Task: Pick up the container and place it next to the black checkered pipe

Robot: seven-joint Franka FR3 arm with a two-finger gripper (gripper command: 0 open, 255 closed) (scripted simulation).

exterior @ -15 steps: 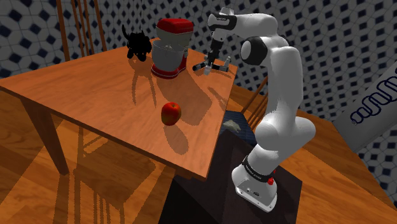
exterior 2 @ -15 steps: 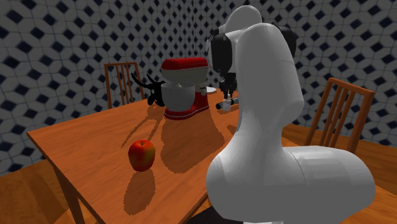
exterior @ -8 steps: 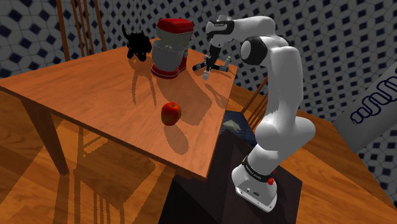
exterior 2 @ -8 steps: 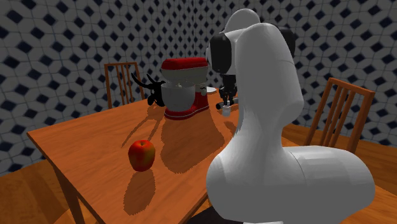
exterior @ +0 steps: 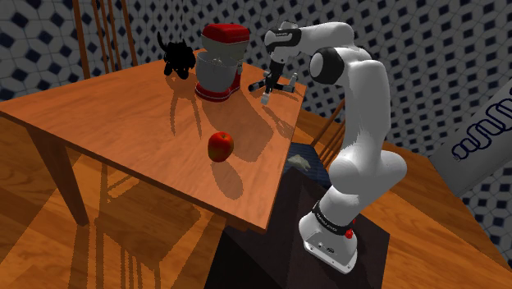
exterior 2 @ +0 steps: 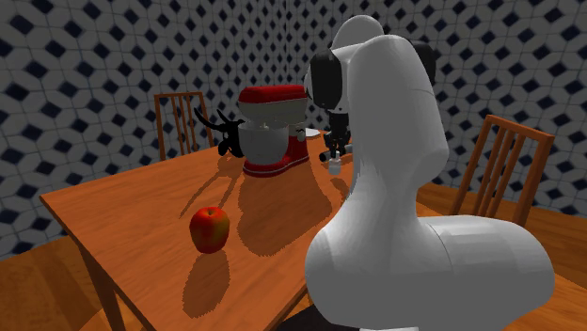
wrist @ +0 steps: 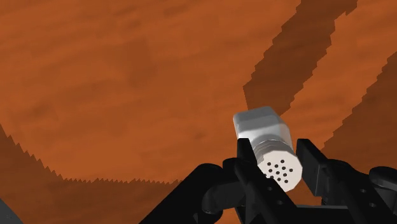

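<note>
Shaker, a small pale grey container with a squared body and a round white cap dotted with dark holes, sits clamped in the gripper. The black fingers press on its neck just behind the cap. The cap end points back towards the hand, and the body points out over the wooden table. In the shoulder view the gripper hangs near the table's far corner, close to the red stand mixer. Whether the shaker touches the wood cannot be told.
</note>
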